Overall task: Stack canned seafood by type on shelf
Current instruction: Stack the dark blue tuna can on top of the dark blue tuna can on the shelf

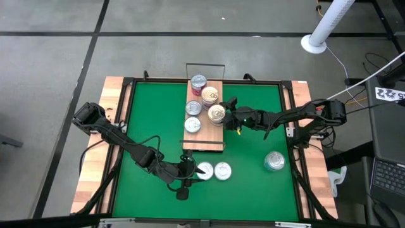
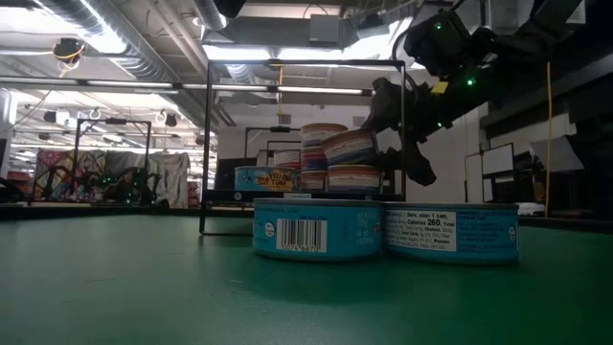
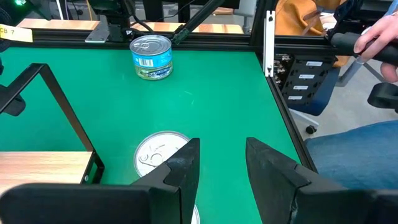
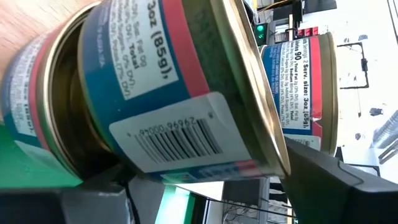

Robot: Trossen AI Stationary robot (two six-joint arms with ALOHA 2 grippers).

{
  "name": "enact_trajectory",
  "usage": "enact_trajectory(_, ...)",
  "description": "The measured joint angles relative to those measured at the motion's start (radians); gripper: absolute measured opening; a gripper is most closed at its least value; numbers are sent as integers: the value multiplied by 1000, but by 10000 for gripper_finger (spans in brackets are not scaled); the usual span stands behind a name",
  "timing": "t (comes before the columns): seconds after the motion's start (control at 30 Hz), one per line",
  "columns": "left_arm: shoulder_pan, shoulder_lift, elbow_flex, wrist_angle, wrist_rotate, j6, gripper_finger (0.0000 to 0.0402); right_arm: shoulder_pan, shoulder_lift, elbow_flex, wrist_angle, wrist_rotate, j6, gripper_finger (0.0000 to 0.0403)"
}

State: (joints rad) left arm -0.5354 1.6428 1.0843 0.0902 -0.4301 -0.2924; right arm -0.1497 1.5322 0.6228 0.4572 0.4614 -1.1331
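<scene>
The wooden shelf (image 1: 204, 136) lies mid-table with several tins on it, some stacked (image 2: 321, 158). My right gripper (image 1: 228, 115) reaches in from the table's right and is shut on a red-and-blue labelled tin (image 2: 350, 149) atop another tin (image 2: 353, 179). My left gripper (image 1: 189, 171) hovers open at the near side, just left of two blue-labelled tins (image 1: 204, 170) (image 1: 223, 171) standing side by side on the green mat. In the left wrist view its fingers (image 3: 186, 165) stand over one silver lid (image 3: 155, 155). A larger silver tin (image 1: 274, 161) stands alone near the right. My right gripper pinches the red-and-blue tin by its side wall (image 4: 186, 137), coming level from the table's right. The tin is tilted, gold rim (image 4: 249, 74) toward the camera, its lower edge on the tin beneath (image 4: 37, 118). One dark finger (image 4: 323, 180) shows beside it.
Dark wire rails (image 2: 206, 144) rise at the shelf's short ends. A black frame (image 3: 270, 43) edges the mat. A person's hand (image 3: 379, 43) and leg (image 3: 354, 143) show beyond the table's near side. Open mat (image 1: 253, 145) lies right of the shelf.
</scene>
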Motion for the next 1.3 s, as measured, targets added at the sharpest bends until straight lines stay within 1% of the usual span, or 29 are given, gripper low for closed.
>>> enact_trajectory(0.2, 0, 0, 0, 0, 0, 3, 124, 1, 0, 0, 3, -13, 0, 279)
enact_trajectory(0.47, 0, 0, 0, 0, 0, 3, 124, 57, 0, 0, 12, -34, -1, 279)
enact_trajectory(0.67, 0, 0, 0, 0, 0, 3, 124, 59, 0, 0, 11, -5, -11, 279)
enact_trajectory(0.87, 0, 0, 0, 0, 0, 3, 124, 59, 2, -1, 6, 45, -106, 280)
enact_trajectory(1.3, 0, 0, 0, 0, 0, 3, 124, 59, 2, -1, 9, 44, -115, 280)
